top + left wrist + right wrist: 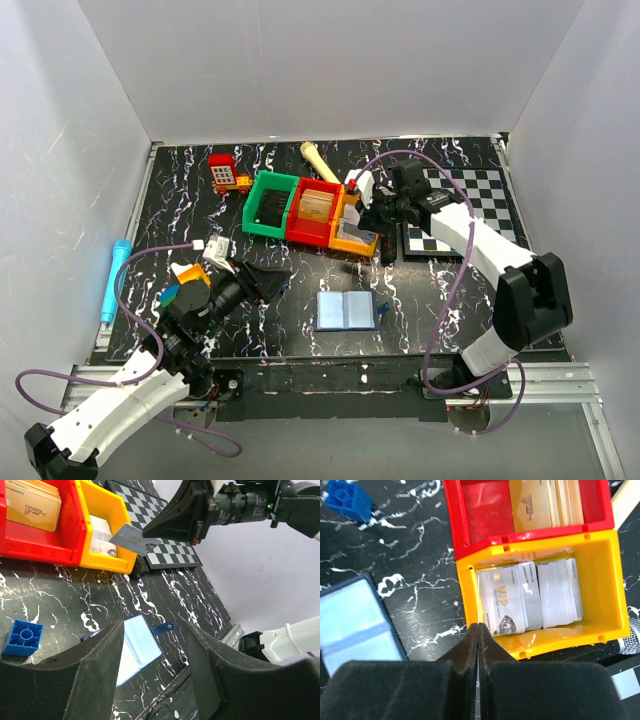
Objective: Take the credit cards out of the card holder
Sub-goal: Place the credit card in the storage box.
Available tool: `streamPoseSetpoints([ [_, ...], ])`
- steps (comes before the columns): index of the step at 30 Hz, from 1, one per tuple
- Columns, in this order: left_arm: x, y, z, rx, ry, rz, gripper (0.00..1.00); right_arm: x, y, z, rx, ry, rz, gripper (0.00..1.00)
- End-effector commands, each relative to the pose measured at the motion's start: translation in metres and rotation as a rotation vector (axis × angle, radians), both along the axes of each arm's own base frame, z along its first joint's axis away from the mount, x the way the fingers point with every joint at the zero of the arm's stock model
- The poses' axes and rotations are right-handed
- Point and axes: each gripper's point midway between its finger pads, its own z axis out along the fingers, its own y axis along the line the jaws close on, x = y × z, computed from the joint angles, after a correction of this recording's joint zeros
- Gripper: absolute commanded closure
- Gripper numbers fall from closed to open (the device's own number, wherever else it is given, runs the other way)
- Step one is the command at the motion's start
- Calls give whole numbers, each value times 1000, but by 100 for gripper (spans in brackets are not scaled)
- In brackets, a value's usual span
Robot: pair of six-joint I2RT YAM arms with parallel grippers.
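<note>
The card holder (345, 311) lies open and flat on the black table, its light blue-grey inside facing up and its snap tab (165, 628) sticking out. My left gripper (268, 280) hovers to its left, open and empty; in the left wrist view the card holder (137, 642) shows between the fingers (100, 670). My right gripper (478, 626) is shut on a grey VIP credit card (131, 539), held edge-on over the near rim of the yellow bin (615, 605). Several more grey credit cards (507, 602) lie in that bin. A black microphone lies beside it.
Green (272, 205), red (315, 212) and yellow (352, 238) bins stand in a row mid-table; gold cards (32, 505) fill the red one. A blue toy block (22, 637) lies nearby. A checkerboard (470, 205) is at the right, a toy truck (228, 172) at the back, and a blue flashlight (113, 275) at the left.
</note>
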Motion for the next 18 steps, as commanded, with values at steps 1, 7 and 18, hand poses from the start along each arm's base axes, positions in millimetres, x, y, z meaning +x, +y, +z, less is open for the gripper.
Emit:
streamPoseSetpoints([
  [1, 0, 5, 12, 18, -43, 9, 49, 25, 1, 6, -5, -104, 50, 99],
  [7, -1, 9, 5, 36, -42, 20, 50, 43, 4, 3, 20, -147, 36, 99],
  [18, -2, 8, -4, 42, -23, 17, 50, 55, 8, -25, -28, -103, 53, 99],
])
